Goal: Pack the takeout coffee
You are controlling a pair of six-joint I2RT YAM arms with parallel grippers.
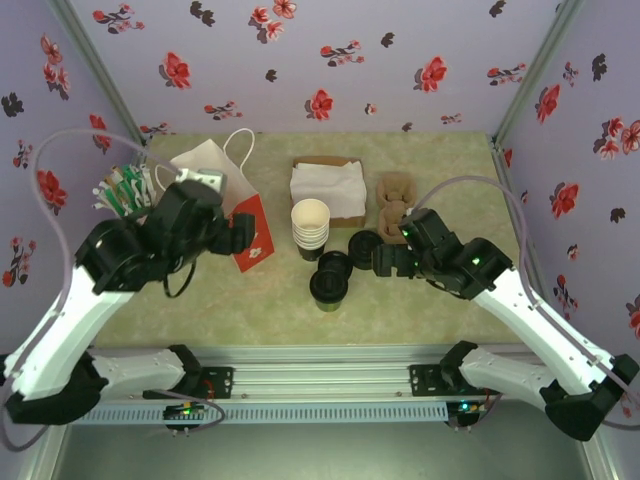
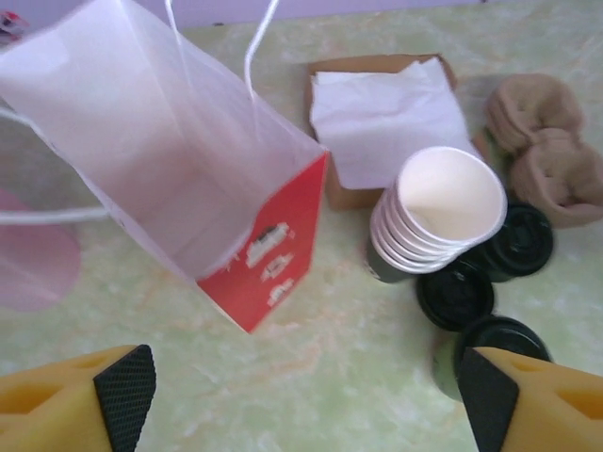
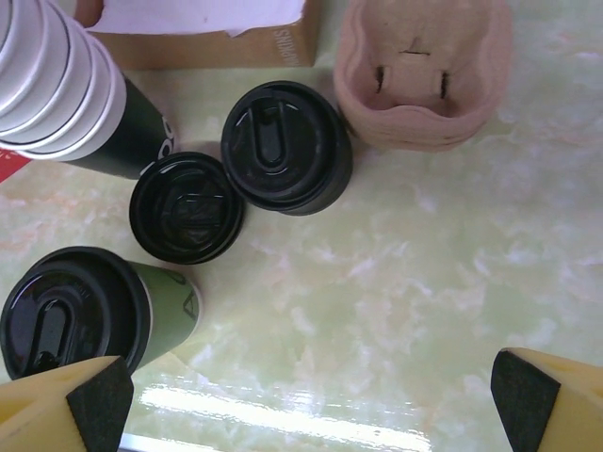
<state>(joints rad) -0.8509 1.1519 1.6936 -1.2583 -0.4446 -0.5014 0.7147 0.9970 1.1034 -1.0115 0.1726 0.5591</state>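
Note:
The takeout coffee [image 1: 328, 288] is a dark green paper cup with a black lid on it, standing on the table in front of the cup stack. It sits at the lower left of the right wrist view [image 3: 80, 311] and at the lower right of the left wrist view [image 2: 499, 337]. My right gripper [image 1: 385, 262] [image 3: 311, 405] is open just right of it, with bare table between the fingers. My left gripper [image 1: 243, 232] [image 2: 306, 395] is open beside the red side of the paper bag [image 1: 215, 170] [image 2: 141, 160], holding nothing.
A nested cup stack [image 1: 310, 228] [image 2: 443, 212] stands mid-table. Loose black lids [image 1: 365, 245] [image 3: 186, 207] lie beside it. Behind are a cardboard box of napkins [image 1: 328, 188], a brown pulp cup carrier [image 1: 395, 200] [image 3: 424, 75], and packets [image 1: 125, 190] at far left.

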